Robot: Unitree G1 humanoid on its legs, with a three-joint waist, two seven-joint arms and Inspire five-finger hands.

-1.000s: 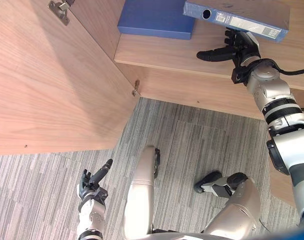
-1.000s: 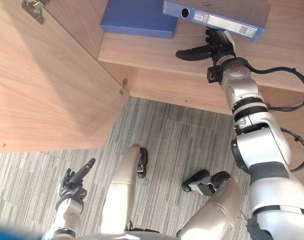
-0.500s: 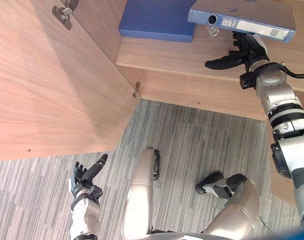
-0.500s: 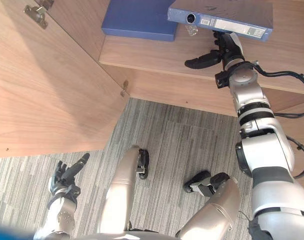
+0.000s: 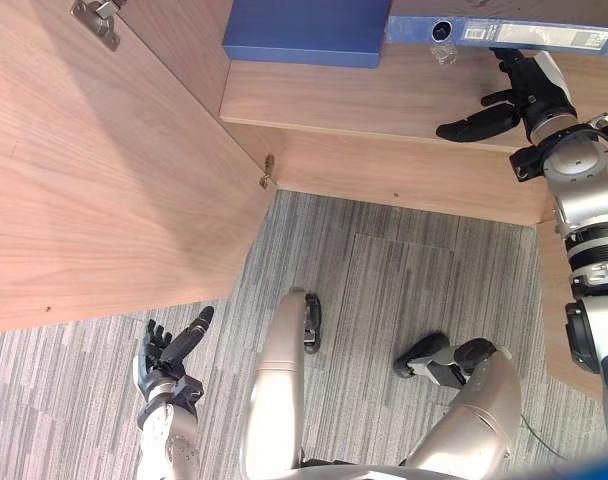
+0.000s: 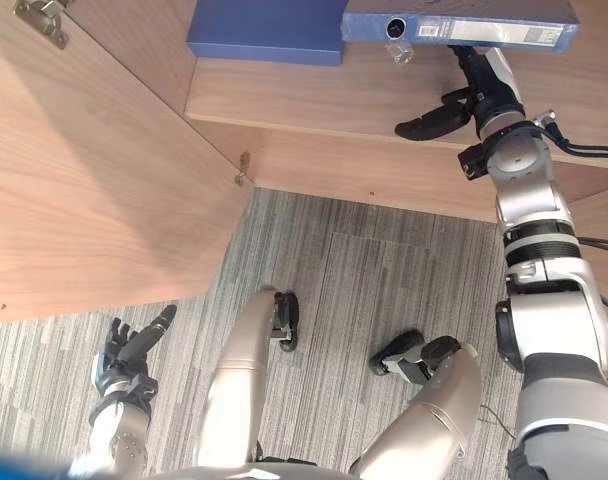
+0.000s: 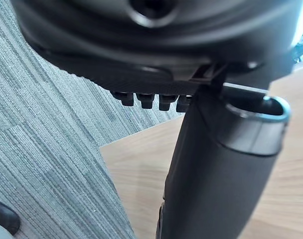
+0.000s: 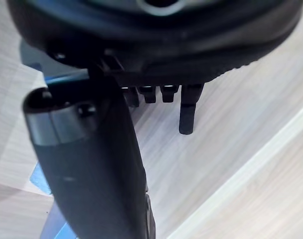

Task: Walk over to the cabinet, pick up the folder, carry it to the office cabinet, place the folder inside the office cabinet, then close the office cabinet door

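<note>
Fingers [image 5: 514, 70] of the right hand [image 5: 532, 100] are straight, with one on the thumb's side standing apart from the others, reaching up over the right part of the shelf [image 5: 364, 95] to the front edge of the folder [image 5: 504, 30]. The thumb [image 5: 471, 125] juts out sideways above the shelf's front board, well apart from the fingers, and nothing is pinched between them. I cannot tell whether the fingertips touch the folder.

The folder is a blue lever-arch binder at the right rear of the shelf, lying level, with its spine and round finger hole facing the shelf's front. Whether it rests on the shelf board or on the fingers cannot be told. In the right wrist view the fingers [image 8: 186, 109] point straight out over the pale wood of the shelf, and a strip of blue shows beside the thumb.

A second folder [image 5: 304, 30], a darker blue, lies flat on the left part of the shelf. The cabinet door [image 5: 104, 190] stands swung open from the shelf's left end, with a metal hinge [image 5: 94, 18] on its inner face.

The left hand [image 5: 164, 352] hangs well in front of the shelf, low over the grey striped carpet [image 5: 404, 290]. Its fingers [image 5: 154, 335] are spread, relaxed and empty.
</note>
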